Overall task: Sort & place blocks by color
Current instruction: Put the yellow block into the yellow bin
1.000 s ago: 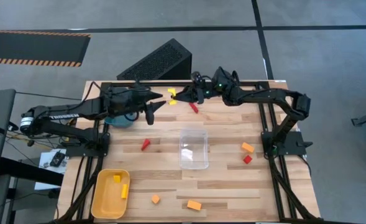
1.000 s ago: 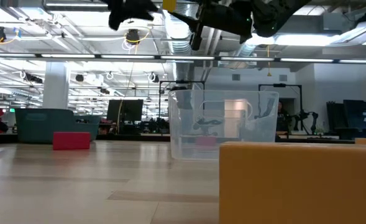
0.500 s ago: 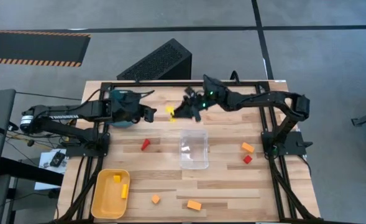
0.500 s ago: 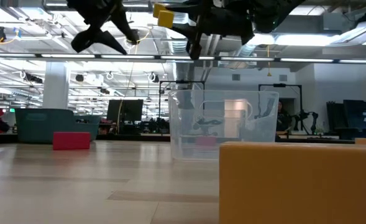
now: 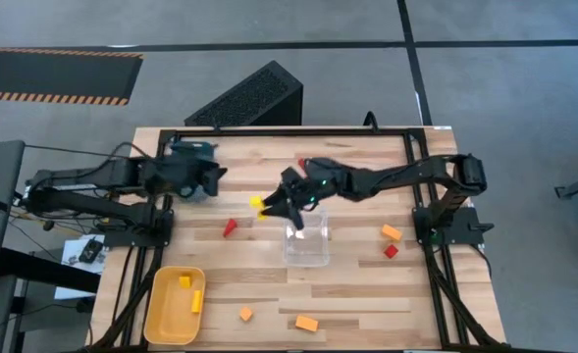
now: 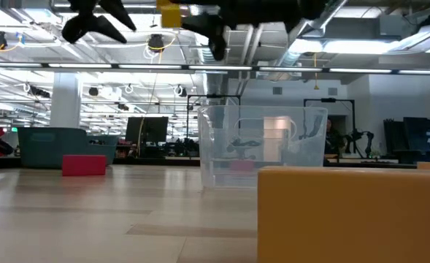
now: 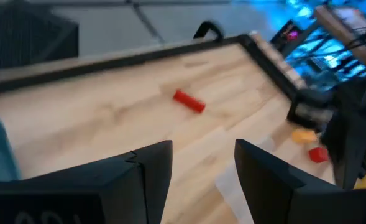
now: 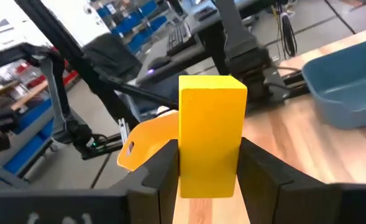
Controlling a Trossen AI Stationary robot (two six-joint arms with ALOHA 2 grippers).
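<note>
Yellow block [image 8: 211, 134] between gripper [image 8: 207, 177] fingers

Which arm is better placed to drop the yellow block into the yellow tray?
The right. Its end effector already grips the yellow block in the air over mid-table. The left end effector is open and empty. The yellow tray holds yellow pieces.

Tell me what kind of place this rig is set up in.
Probably a robotics lab or industrial workshop: exposed ceiling ducts and strip lights overhead, benches with monitors behind the wooden table, and blue storage bins on shelves.
</note>
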